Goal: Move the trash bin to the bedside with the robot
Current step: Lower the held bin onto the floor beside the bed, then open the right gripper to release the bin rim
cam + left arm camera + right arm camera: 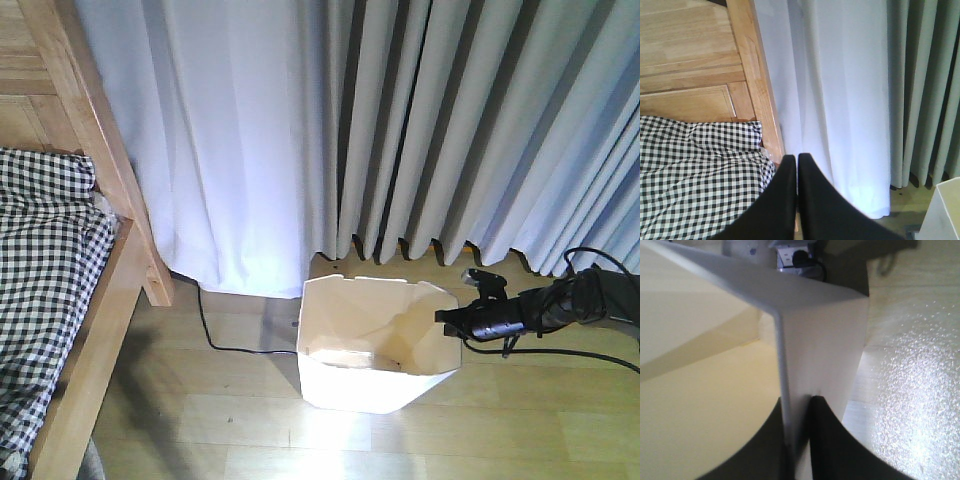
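While right gripper (447,318) is pinching bin (350,385) at right wall, one finger (827,440) outside, other inside, jaws nearly closed on thin plastic, bin is standing upright on floor (200,420), near curtain (250,150), right of bed (90,330), gap between. Left gripper (797,162) is pointing toward bed post and curtain, tips pressing together, holding nothing. Cable (215,335) is lying on floor left of bin.

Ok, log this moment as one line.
right pincer: shut on trash bin rim | left pincer: shut, empty | trash bin: upright on floor, apart from bed
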You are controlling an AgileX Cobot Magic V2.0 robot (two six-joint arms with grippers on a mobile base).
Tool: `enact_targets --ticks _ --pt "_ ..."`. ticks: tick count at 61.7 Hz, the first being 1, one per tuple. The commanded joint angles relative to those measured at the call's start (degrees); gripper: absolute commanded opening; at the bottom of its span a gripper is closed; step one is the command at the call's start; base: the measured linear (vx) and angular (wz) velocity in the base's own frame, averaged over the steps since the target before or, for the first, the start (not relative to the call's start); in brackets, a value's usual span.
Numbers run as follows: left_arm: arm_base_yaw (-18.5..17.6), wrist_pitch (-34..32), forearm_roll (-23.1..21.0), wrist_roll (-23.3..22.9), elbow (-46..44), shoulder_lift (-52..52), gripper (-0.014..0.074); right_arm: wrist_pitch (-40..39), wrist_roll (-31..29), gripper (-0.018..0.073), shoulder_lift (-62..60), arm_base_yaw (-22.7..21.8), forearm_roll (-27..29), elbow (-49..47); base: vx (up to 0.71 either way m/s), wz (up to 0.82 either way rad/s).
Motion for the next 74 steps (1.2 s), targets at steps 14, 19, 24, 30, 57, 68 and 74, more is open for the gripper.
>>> enact_targets --ticks 14,19,24,30,57,68,74 --pt "-0.4 -4.2 -0.2 -0.5 1.7 -0.6 -0.0006 11.5 6.7 0.0005 -2.5 -0.1 -4.3 -5.0 0.00 0.00" --pt "-0.4 -4.2 -0.2 -0.5 1.7 -0.6 -0.0006 11.5 6.7 0.0013 -2.2 -0.1 -3.8 -5.0 0.00 0.00" --pt "-0.4 -4.2 -0.2 -0.5 1.7 -0.6 -0.0006 11.4 6.7 0.0032 -2.0 -0.1 -3.9 -5.0 0.00 0.00" --pt "-0.4 -4.2 -0.2 -0.5 1.7 -0.6 -0.0006 11.6 6.7 0.0071 -2.0 -0.1 -4.0 -5.0 0.00 0.00" --pt "-0.4 -4.2 -0.2 -0.5 1.7 -0.6 -0.0006 9.5 6.4 0.0342 -2.1 -0.2 -3.9 -5.0 0.00 0.00" --pt "-0.4 -4.2 -0.2 -0.5 1.7 -0.6 -0.0006 9.3 5.4 0.0349 -2.4 -0.3 -3.7 -5.0 0.00 0.00" --pt "-0.4 -4.2 -0.2 -0.5 1.7 -0.6 -0.0006 9.5 5.4 0.0349 -2.9 -0.3 -3.7 -4.9 0.00 0.00"
